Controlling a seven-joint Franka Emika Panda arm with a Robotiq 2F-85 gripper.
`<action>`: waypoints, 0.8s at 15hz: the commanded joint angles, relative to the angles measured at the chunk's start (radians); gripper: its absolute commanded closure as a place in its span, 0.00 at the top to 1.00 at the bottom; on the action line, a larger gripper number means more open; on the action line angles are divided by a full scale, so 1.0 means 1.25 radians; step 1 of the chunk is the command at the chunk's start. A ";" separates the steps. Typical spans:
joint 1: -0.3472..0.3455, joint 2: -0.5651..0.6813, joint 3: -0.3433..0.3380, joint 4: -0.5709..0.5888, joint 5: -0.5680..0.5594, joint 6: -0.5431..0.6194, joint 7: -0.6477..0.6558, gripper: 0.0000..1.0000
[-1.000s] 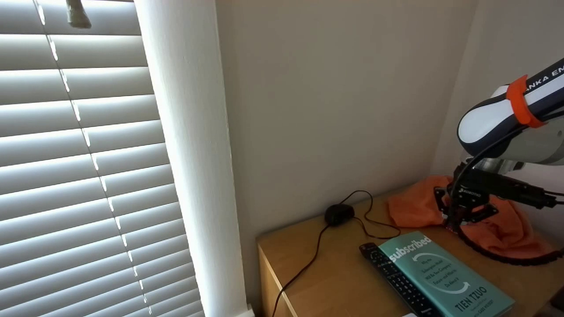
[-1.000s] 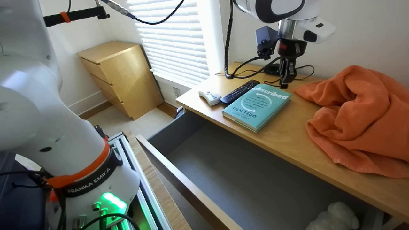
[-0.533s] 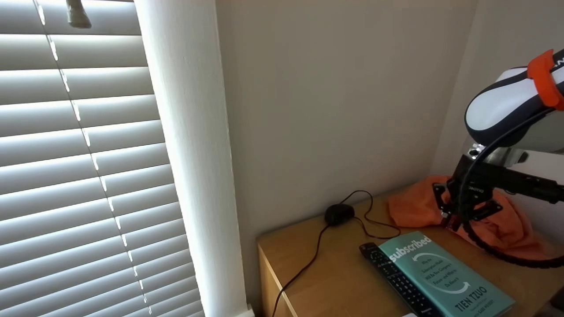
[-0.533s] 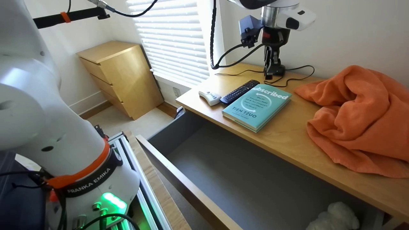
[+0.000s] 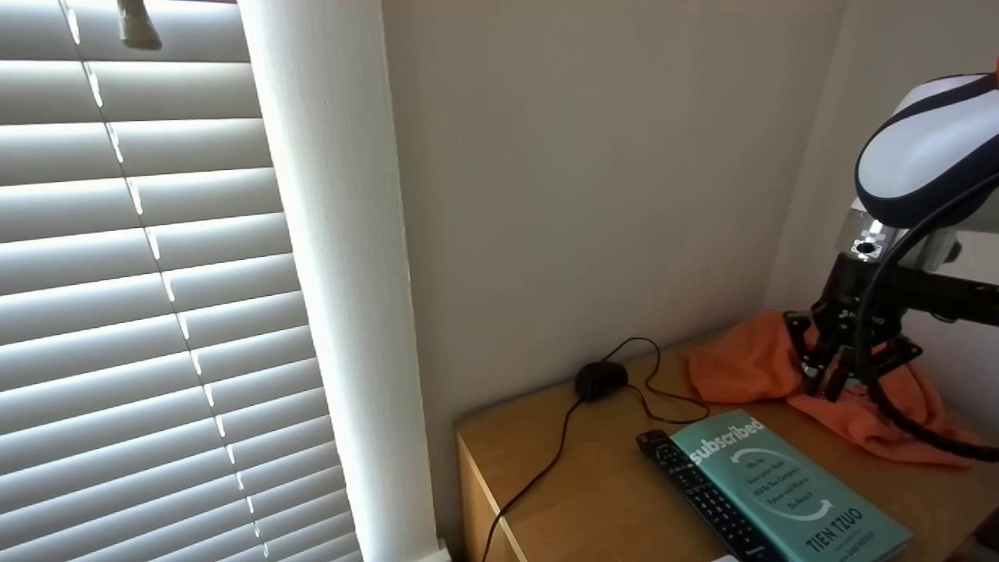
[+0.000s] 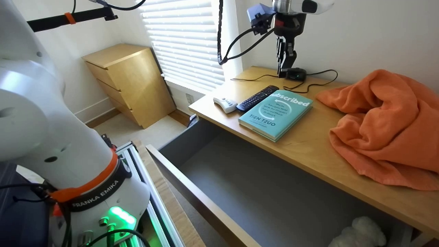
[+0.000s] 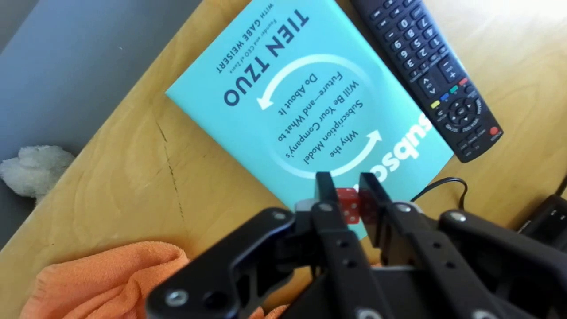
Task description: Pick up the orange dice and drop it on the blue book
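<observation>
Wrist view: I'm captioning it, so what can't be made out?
In the wrist view:
Red die: its gripped sides, hidden by the fingers.
Blue book: title's end, behind the fingers.
Black remote: one end, cut off by the top edge.
Black device: its markings, too small.

A white slatted window blind (image 5: 133,269) hung down, and bright light shone between its slats. A smooth, straight white window frame (image 5: 335,234) ran beside it. Next came a plain, flat, greyish-beige wall (image 5: 593,195), which looked dim. By that wall stood a long, light brown wooden dresser (image 6: 308,144). Its wide, box-shaped drawer (image 6: 247,185), grey inside, was pulled out. A boxy, light brown wooden chest of drawers (image 6: 147,87) stood on a flat, pale floor (image 6: 161,129), near a smooth white wall (image 6: 80,84).
</observation>
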 commanded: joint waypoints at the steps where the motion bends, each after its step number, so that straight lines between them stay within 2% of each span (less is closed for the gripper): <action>1: -0.001 -0.032 0.003 -0.025 -0.025 -0.022 0.016 0.44; 2: -0.002 -0.030 0.002 -0.023 -0.031 -0.020 0.018 0.49; 8: -0.003 -0.025 0.001 -0.015 -0.047 -0.031 0.023 0.95; 9: -0.003 -0.025 0.001 -0.014 -0.048 -0.031 0.023 1.00; 12: -0.005 -0.025 0.000 -0.012 -0.050 -0.034 0.022 1.00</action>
